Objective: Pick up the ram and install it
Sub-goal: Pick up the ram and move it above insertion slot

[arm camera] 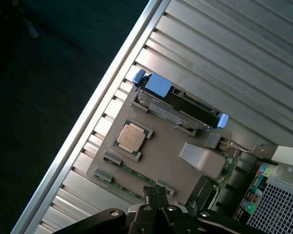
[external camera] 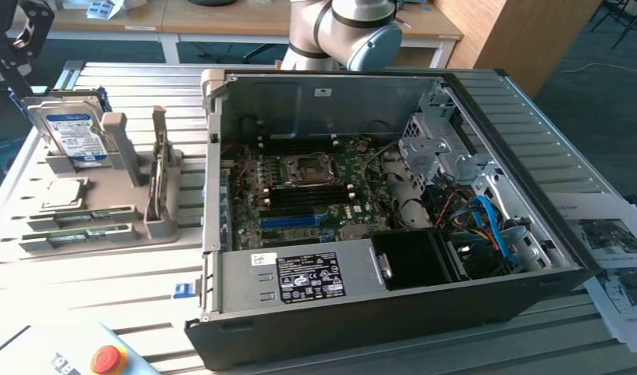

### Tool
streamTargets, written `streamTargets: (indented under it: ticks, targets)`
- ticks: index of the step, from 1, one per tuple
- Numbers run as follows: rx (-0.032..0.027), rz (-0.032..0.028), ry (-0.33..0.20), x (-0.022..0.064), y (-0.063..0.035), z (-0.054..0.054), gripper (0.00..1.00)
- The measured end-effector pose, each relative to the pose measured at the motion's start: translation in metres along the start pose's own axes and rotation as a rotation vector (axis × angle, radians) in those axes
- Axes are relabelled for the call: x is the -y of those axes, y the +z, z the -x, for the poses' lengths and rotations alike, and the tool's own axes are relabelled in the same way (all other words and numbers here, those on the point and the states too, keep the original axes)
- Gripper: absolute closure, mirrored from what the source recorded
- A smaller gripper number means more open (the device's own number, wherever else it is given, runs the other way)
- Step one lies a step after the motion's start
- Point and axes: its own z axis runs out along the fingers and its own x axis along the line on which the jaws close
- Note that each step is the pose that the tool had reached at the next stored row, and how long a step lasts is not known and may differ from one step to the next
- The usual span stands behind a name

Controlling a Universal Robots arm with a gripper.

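On the slatted worktop point(external camera: 109, 285), the open computer case point(external camera: 402, 312) sits beside a grey holder point(external camera: 136, 225); the ram point(external camera: 80, 233) lies slotted along that holder's edge, untouched, while the claw point(arm camera: 156, 194) hangs above it, pinched closed on nothing.

Bright, even light washes the ribbed table point(external camera: 109, 262) in the exterior view, leaving a pale glare on its slats, while the open computer case point(external camera: 402, 320) holds deep shadow inside. In the wrist view the table's ridges gleam in stripes, the floor point(arm camera: 34, 73) lies dim and bluish, and the gripper point(arm camera: 155, 192) shows as a dark silhouette.
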Motion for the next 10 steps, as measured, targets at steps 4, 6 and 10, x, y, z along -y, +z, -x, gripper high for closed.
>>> streamTargets:
  ticks: [4,6,10]
  targets:
    - [-0.0034,0.0018,-0.072,0.0,0.0002,0.0,0.9]
    - [-0.0051,0.0027,-0.108,0.0,0.0002,0.0,0.9]
    - [-0.0083,0.0043,-0.179,0.0,0.0003,0.0,0.9]
